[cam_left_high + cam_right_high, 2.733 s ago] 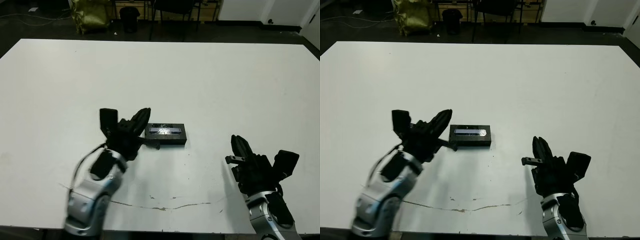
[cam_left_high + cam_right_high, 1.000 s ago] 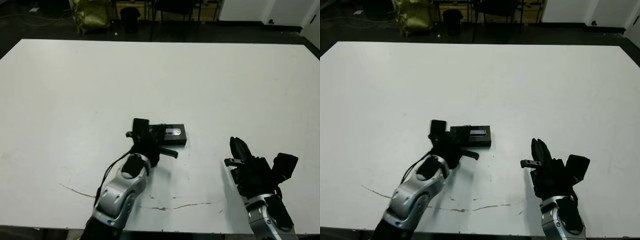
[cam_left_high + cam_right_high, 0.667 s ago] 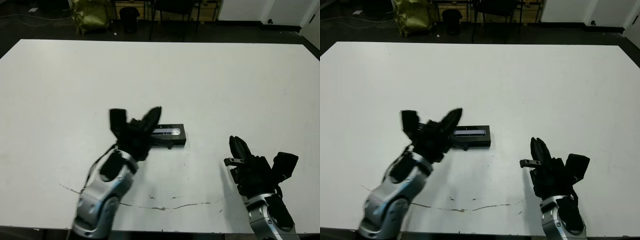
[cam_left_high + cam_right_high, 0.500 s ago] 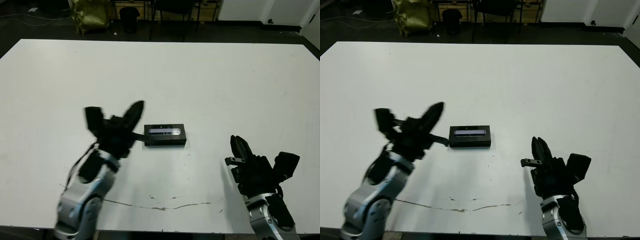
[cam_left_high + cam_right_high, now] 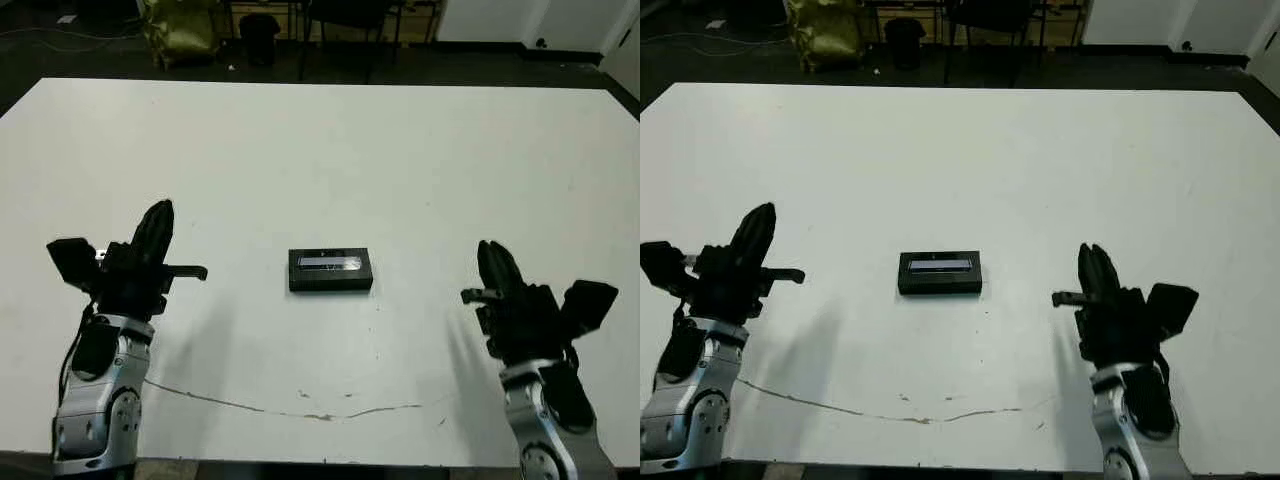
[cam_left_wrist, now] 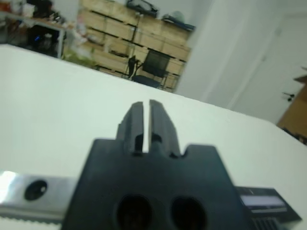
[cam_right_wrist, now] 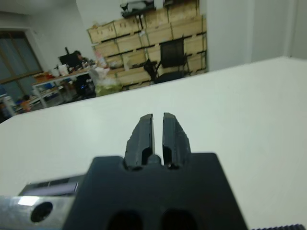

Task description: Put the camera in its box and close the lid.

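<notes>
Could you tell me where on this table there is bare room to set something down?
Nearly everywhere: the table is bare beyond the closed box, and between it and the left gripper and the right gripper on either side. Nothing is crowded; only the box occupies the centre.

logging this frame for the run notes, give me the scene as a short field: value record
table: white table, a thin crack line near its front edge
box: closed box at the table's middle, apart from both grippers
lid: lid on the box, window strip facing up
camera: not visible
left gripper: left gripper shut, empty, left of the box
right gripper: right gripper shut, empty, right of the box
</notes>
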Motion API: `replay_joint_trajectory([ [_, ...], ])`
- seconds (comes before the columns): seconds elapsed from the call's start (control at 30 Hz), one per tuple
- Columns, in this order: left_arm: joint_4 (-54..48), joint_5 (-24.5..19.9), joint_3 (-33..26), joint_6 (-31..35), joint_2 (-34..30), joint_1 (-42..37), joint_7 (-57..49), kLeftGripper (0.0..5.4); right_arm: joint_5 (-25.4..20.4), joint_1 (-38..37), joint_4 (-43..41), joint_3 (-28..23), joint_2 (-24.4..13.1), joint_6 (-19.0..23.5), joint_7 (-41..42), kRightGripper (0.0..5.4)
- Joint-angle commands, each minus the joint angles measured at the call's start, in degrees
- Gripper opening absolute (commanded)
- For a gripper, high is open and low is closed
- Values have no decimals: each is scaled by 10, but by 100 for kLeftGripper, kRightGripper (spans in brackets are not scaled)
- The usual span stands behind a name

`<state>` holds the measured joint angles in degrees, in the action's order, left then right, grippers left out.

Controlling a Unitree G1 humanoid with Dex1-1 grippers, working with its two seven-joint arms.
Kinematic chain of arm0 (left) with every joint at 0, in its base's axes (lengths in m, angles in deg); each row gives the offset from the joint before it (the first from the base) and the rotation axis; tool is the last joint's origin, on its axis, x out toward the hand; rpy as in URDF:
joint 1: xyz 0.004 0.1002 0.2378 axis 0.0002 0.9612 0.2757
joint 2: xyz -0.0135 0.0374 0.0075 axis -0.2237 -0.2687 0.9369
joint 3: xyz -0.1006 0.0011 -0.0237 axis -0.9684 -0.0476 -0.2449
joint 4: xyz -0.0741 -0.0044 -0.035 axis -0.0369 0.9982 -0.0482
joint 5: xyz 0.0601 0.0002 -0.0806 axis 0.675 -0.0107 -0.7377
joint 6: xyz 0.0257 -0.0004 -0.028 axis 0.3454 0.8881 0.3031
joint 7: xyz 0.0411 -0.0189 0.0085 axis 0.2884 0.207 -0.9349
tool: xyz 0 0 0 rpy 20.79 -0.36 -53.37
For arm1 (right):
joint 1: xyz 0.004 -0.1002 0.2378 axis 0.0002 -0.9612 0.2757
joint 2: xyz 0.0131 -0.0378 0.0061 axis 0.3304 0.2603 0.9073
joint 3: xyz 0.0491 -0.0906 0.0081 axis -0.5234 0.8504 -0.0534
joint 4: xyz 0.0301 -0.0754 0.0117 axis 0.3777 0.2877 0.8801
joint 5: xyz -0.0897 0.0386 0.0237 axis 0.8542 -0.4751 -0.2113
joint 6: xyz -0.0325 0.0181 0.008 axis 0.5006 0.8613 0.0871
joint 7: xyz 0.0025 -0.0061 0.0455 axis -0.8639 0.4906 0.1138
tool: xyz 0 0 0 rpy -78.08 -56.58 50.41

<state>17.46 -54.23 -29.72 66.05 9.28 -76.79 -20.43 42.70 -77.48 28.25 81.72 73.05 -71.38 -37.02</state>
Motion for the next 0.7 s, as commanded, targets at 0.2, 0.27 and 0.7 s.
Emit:
replay_joint_trajectory([
  [0.2, 29, -12, 2, -5, 24, -12, -13, 3, 50, 51, 93, 1, -2, -76, -4, 0],
  [0.27, 31, -15, 5, -5, 28, -14, -12, 3, 59, 51, 104, 3, -1, -87, -4, 0],
  [0.7, 26, -21, 18, 10, 36, -12, -17, 3, 72, 38, 98, 13, 2, -64, -10, 0],
])
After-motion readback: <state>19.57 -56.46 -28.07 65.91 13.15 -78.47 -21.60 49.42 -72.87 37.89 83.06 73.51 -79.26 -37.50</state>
